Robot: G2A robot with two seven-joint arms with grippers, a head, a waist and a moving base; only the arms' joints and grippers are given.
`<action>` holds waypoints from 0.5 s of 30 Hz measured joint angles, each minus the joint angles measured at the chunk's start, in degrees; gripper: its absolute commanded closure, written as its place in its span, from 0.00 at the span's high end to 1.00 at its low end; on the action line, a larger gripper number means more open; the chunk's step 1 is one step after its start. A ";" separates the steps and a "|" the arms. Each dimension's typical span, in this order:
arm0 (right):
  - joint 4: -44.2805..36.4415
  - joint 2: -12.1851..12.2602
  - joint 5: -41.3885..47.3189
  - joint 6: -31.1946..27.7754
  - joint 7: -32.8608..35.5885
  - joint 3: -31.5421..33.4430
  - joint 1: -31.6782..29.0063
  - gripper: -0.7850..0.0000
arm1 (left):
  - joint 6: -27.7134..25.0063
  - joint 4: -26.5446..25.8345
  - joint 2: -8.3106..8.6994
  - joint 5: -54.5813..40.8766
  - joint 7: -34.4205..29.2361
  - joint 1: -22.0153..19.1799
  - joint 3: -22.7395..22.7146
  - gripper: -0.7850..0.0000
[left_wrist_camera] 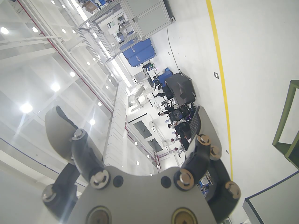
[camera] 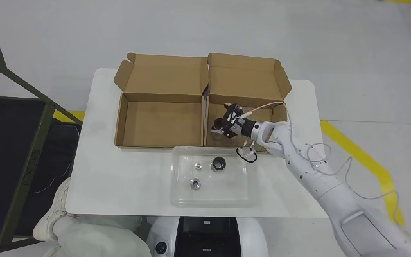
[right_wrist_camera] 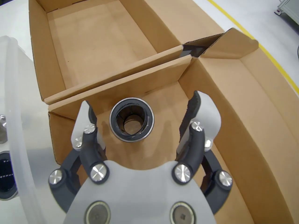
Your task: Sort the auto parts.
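Observation:
A black cylindrical bushing with a metal rim [right_wrist_camera: 132,122] stands on end on the floor of the right cardboard box [right_wrist_camera: 233,99], close to the wall shared with the left box [right_wrist_camera: 93,36]. My right gripper [right_wrist_camera: 141,100] hovers over it, open, fingers on either side and not touching it. From above, that gripper [camera: 223,126] sits over the right box's [camera: 247,80] left end. A clear tray [camera: 176,193] in front holds a black ring part [camera: 219,164] and two small silver parts [camera: 199,166] [camera: 195,184]. My left gripper [left_wrist_camera: 127,113] is open, holds nothing, and faces the room.
The left box [camera: 160,122] has a bare floor. Both boxes' lids stand up at the far side. The tray's rim [right_wrist_camera: 14,94] lies just beside the right box's near wall. White table surface [camera: 96,160] is free to the left of the tray.

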 measured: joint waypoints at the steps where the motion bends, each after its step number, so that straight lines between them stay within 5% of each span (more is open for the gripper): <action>1: -0.78 0.17 -0.15 0.15 -0.12 0.55 -0.25 1.00 | 0.00 0.00 0.00 0.00 0.00 0.00 0.00 1.00; 15: -21.62 4.48 1.20 -5.45 3.20 11.95 -11.36 1.00 | 0.00 0.00 0.00 0.00 0.00 0.00 0.00 1.00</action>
